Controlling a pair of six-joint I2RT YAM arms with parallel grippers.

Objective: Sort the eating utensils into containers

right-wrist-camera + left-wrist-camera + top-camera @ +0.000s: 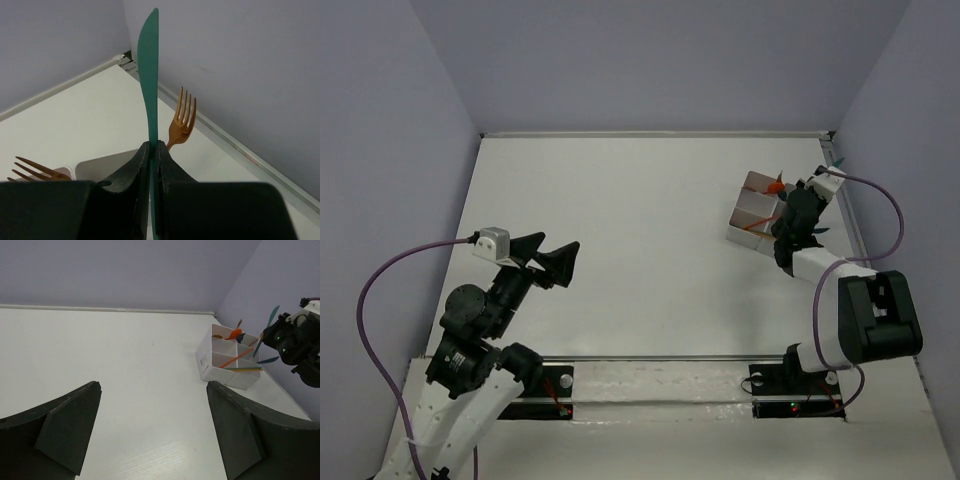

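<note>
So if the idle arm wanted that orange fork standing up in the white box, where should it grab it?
Probably the neck just under the tines of the orange fork, coming from above. It stands tines-up with its handle sunk in the white box, so only that top part is free; close on its flat faces.

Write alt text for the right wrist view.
The right gripper is shut on a teal knife standing upright, serrated blade up the middle of the view. Behind it an orange fork rises tines up; a second orange fork shows at lower left near the rim of the white box. A white table and lilac walls lie beyond.
</note>
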